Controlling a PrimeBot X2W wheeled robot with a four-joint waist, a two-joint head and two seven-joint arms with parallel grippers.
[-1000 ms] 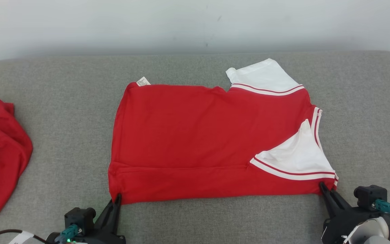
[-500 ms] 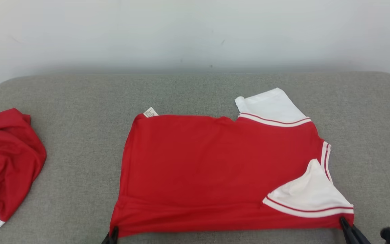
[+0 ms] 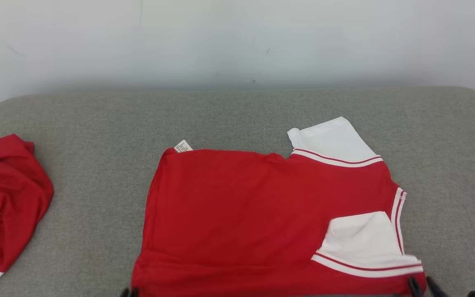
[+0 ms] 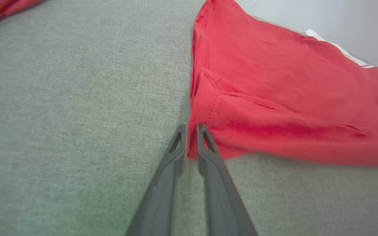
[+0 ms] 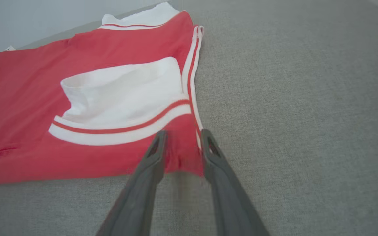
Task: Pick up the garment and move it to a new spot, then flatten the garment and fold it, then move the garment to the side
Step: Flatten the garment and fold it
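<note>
Change: right gripper (image 5: 183, 134) fingers now parted around near right corner of red fabric T-shirt with white striped sleeves (image 3: 241, 214).
Left gripper (image 4: 190, 129): just opening at near left corner.
Position: flat on grey upholstered surface (image 3: 97, 123), centre.
Tag: small white label (image 3: 183, 146), far left corner; print unreadable.

Crumpled red cloth (image 3: 8, 198) at far left of grey fabric surface (image 3: 237, 119), pale wall (image 3: 237, 41) behind.

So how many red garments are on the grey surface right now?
2. One partly folded red shirt in the middle; one crumpled red garment at the far left. Another could lie hidden under either.
</note>
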